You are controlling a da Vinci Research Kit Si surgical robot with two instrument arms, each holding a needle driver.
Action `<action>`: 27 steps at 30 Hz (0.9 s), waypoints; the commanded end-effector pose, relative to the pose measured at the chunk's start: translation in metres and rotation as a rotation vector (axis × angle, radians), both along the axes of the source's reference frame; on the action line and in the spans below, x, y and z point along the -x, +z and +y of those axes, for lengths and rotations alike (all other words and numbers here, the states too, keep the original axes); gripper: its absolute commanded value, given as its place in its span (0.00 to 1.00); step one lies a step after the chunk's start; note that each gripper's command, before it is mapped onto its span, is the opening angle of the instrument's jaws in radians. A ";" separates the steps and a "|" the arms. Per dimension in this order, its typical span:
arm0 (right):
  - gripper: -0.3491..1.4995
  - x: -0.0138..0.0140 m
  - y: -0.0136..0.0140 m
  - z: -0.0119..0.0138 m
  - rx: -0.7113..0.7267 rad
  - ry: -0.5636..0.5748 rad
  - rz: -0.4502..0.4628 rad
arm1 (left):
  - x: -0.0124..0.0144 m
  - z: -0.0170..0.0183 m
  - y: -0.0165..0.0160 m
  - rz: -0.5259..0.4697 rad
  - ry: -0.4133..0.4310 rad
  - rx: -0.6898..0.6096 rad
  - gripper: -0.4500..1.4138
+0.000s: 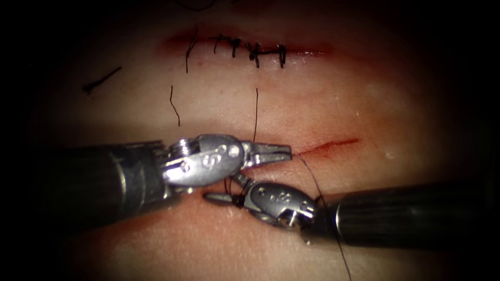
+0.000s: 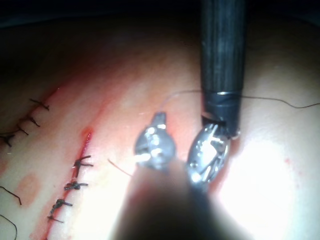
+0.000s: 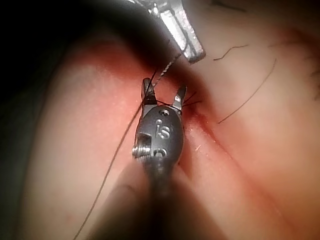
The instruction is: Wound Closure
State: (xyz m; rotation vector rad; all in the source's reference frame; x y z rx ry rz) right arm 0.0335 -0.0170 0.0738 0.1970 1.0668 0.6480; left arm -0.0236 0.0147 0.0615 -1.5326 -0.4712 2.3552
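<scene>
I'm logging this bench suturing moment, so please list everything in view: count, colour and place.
tissue: one, pale pink, beneath everything
stitched cut: one, red, crossed by dark stitches, on the far part of the tissue
open cut: one, thin line with red fluid, just right of the left tool's tip
thread: one long dark strand, from the left tool's tip, across the right tool's jaws and on past its shaft
cut ends of thread: three, dark, loose between the two cuts
left tool: one, silver, jaws shut, apparently on the thread
right tool: one, silver, jaws open, holding nothing
</scene>
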 end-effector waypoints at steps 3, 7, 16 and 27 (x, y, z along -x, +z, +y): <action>0.80 -0.0006 0.0002 -0.0009 -0.010 -0.020 0.015 | 0.0005 0.0014 0.0026 -0.050 -0.010 -0.012 0.00; 0.80 -0.0004 0.0000 -0.0010 -0.018 -0.037 0.035 | -0.0002 0.0034 0.0054 -0.090 -0.014 -0.026 0.00; 0.80 -0.0008 -0.0010 -0.0014 -0.027 -0.119 0.111 | -0.0013 0.0055 0.0107 -0.197 0.005 -0.081 0.00; 0.79 -0.0008 -0.0015 -0.0010 0.010 -0.138 0.234 | -0.0007 0.0038 0.0160 -0.286 0.050 -0.059 0.00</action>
